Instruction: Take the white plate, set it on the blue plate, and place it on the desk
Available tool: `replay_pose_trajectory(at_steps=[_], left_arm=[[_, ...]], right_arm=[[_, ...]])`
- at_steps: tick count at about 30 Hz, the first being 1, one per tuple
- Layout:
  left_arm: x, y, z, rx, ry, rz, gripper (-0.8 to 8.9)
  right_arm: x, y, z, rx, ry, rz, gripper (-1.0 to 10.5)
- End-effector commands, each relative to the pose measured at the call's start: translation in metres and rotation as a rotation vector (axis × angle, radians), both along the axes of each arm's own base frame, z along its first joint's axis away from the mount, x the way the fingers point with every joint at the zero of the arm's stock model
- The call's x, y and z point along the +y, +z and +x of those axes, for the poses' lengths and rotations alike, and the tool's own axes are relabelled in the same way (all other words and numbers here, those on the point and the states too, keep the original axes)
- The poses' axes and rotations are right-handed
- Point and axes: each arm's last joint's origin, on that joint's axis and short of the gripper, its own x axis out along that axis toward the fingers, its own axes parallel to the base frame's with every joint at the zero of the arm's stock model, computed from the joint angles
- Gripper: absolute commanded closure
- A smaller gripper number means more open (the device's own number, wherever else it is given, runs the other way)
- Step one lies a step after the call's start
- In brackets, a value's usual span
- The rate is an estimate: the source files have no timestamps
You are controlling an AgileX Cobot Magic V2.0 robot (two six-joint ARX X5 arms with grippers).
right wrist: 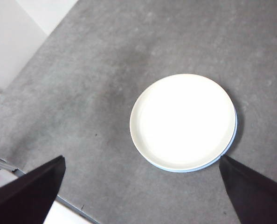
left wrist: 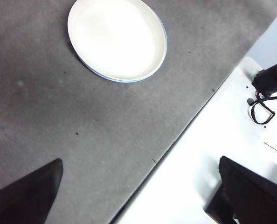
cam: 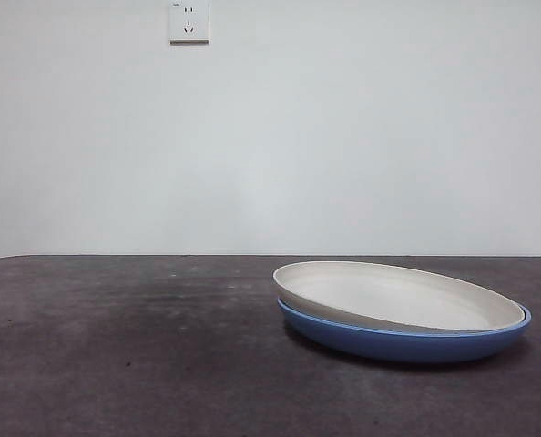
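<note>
- On desk (cam: 116, 364): white plate (cam: 398, 296) nested in blue plate (cam: 407, 341), sits tilted.
- L gripper (left wrist: 138, 196) & R gripper (right wrist: 138, 191): jaws wide apart, empty, well above.
- Next, prob.: grab blue rim w/ white inside, lift level.

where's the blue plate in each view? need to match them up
Front view: blue plate at lower right on the desk, under the white plate.
Left wrist view: only a thin blue rim showing around the white plate, near the top edge.
Right wrist view: a blue crescent along one side of the white plate.
Shared landmark: the white plate nested in it.
</note>
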Motion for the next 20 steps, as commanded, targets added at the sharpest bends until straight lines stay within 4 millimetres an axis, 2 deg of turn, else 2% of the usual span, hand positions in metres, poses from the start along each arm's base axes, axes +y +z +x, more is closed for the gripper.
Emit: replay_pose_trajectory(at_steps=[1, 6, 12, 20], left_arm=[[0.012, 0.001, -0.018, -0.085, -0.021, -0.045, 1.87], [0.032, -0.005, -0.045, -0.159, -0.018, -0.099, 1.87], [0.050, -0.019, -0.070, -0.213, -0.008, -0.147, 1.87], [0.062, -0.040, -0.087, -0.216, 0.012, -0.173, 1.87]], right_arm=[[0.002, 0.002, 0.009, 0.024, -0.005, 0.001, 3.5], [0.006, -0.006, 0.034, 0.095, 0.020, -0.044, 3.5], [0.013, -0.029, 0.072, 0.229, 0.055, -0.102, 3.5], [0.022, -0.061, 0.126, 0.360, 0.070, -0.130, 3.5]])
